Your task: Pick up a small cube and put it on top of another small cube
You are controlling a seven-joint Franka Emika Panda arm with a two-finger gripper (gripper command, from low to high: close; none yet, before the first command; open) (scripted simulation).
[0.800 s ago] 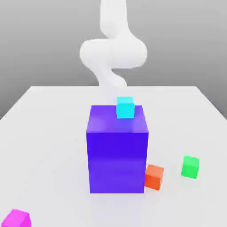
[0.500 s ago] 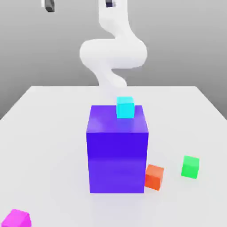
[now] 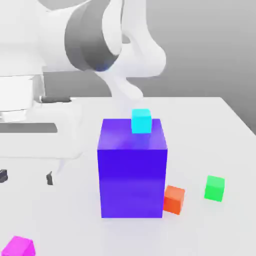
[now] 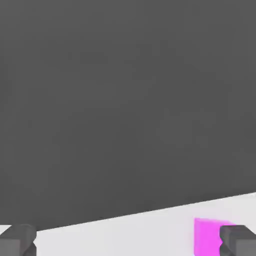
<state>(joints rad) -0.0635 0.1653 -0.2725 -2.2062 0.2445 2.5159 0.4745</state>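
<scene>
The small magenta cube (image 3: 19,246) lies on the white table (image 3: 200,125) at the front of the exterior view's left. My gripper (image 3: 26,177) hangs above and a little behind it, open, with nothing between its dark fingertips (image 3: 49,178). In the hand view the magenta cube (image 4: 206,236) sits close to one fingertip (image 4: 239,241), off the middle of the gripper (image 4: 128,242). A small cyan cube (image 3: 141,121) rests on top of the big blue-violet block (image 3: 132,167).
A small orange-red cube (image 3: 174,199) touches the block's lower corner on the exterior view's right. A green cube (image 3: 215,188) stands farther right. The white arm and hand take up the upper left of the exterior view.
The hand has swung down from high at the top into the exterior view's left and now hangs low over the table near the magenta cube. No cube has moved.
</scene>
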